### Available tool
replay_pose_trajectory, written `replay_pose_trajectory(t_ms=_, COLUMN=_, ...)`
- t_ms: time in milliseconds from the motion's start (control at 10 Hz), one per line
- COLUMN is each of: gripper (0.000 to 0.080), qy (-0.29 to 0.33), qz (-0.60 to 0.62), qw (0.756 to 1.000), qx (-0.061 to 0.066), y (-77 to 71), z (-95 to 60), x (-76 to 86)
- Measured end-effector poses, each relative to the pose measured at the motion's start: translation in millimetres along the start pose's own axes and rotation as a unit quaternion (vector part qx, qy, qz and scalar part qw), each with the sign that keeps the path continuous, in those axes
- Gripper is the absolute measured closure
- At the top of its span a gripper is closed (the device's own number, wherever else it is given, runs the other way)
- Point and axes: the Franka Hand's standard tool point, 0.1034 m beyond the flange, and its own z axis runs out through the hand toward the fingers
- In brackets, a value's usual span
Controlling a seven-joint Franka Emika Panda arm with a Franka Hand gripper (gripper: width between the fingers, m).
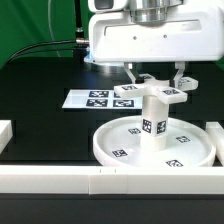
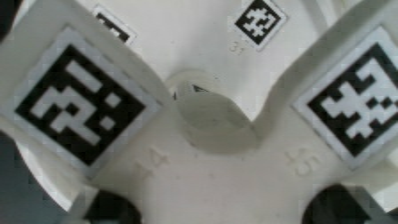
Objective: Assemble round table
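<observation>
The large round disc (image 1: 120, 148) lies flat on the table near the front rail. The short thick cylinder leg (image 1: 153, 122) stands upright at its middle. The small cross-shaped piece (image 1: 150, 93) sits on top of the leg. My gripper (image 1: 155, 85) comes down from above, one finger on each side of the cross-shaped piece, and is shut on it. In the wrist view the cross-shaped piece (image 2: 205, 120) fills the picture with its tags, and it spans the space between my dark fingertips (image 2: 107, 207). The cross-shaped piece hides the leg below it in that view.
The marker board (image 1: 92, 98) lies flat behind the disc toward the exterior view's left. White border rails run along the front (image 1: 90, 182), the left (image 1: 5, 132) and the right (image 1: 214, 132). A green backdrop and black cables lie behind.
</observation>
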Motion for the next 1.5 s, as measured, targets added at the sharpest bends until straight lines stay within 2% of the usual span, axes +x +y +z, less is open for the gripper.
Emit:
replay_pose_trajectory(t_ms=300, gripper=0.0354, qy=-0.004, qz=0.085, qw=0.996, qx=0.007, y=0.7, z=-0.1, x=-0.3)
replay_pose_trajectory(t_ms=400, gripper=0.0354, qy=-0.007, qz=0.173, qw=0.985, qx=0.012, y=3.2, z=-0.3, x=-3.2)
replay_pose_trajectory(t_ms=700, gripper=0.0354, qy=-0.011, qz=0.329, qw=0.944, qx=0.021, y=5.4, z=-0.2, x=-9.0)
replay_pose_trajectory(t_ms=800, gripper=0.0354, qy=-0.009, qz=0.372, qw=0.928, qx=0.021, y=5.2, z=0.4, x=-9.6)
replay_pose_trajectory(t_ms=1100, gripper=0.0354, qy=-0.018, qz=0.47, qw=0.882, qx=0.035, y=4.9, z=0.1, x=-8.2)
replay_pose_trajectory(t_ms=1200, gripper=0.0354, qy=-0.018, qz=0.467, qw=0.883, qx=0.035, y=5.2, z=0.1, x=-8.0)
replay_pose_trajectory(t_ms=1300, gripper=0.0286, qy=-0.02, qz=0.457, qw=0.888, qx=0.034, y=4.3, z=-0.6, x=-8.4)
replay_pose_trajectory(t_ms=1400, gripper=0.0184, qy=-0.031, qz=0.426, qw=0.904, qx=0.03, y=0.6, z=-8.1, x=-6.8)
replay_pose_trajectory(t_ms=1500, gripper=0.0184, qy=-0.03, qz=0.421, qw=0.906, qx=0.033, y=-2.7, z=-15.6, x=-5.1)
